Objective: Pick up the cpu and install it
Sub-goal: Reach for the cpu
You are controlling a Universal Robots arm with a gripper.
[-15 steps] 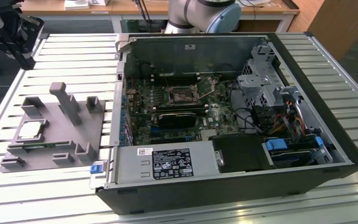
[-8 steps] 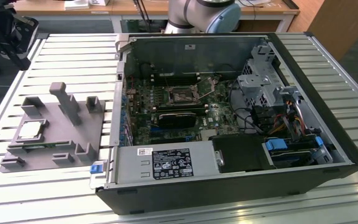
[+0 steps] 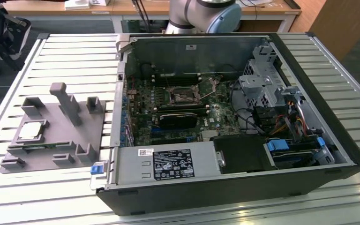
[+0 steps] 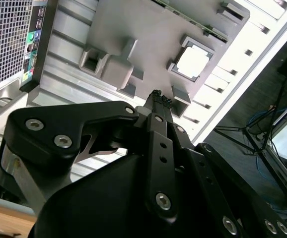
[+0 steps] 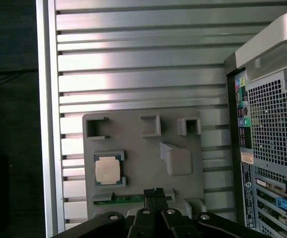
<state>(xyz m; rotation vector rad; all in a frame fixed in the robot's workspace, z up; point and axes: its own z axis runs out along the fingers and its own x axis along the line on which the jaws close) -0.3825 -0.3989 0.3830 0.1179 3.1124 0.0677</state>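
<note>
The cpu (image 3: 31,131), a small square chip with a silver top, lies flat in a recess of the grey tray (image 3: 73,136) on the exterior view's left. Both wrist views look down on it: the cpu (image 5: 107,170) (image 4: 192,63) sits in its recess, uncovered. My gripper (image 5: 153,192) (image 4: 158,95) hangs well above the tray (image 5: 133,130), off to one side of the chip and not touching it. Its two dark fingers are pressed together with nothing between them. Inside the open computer case (image 3: 330,154), the black square socket (image 3: 183,97) sits on the motherboard.
Upright pegs (image 3: 67,101) rise from the tray near the chip. The case's rear panel (image 5: 272,124) stands close beside the tray. A green strip (image 5: 128,197) lies in a tray slot. The slatted metal table (image 3: 61,51) ends just past the tray. The arm's base (image 3: 205,14) stands behind the case.
</note>
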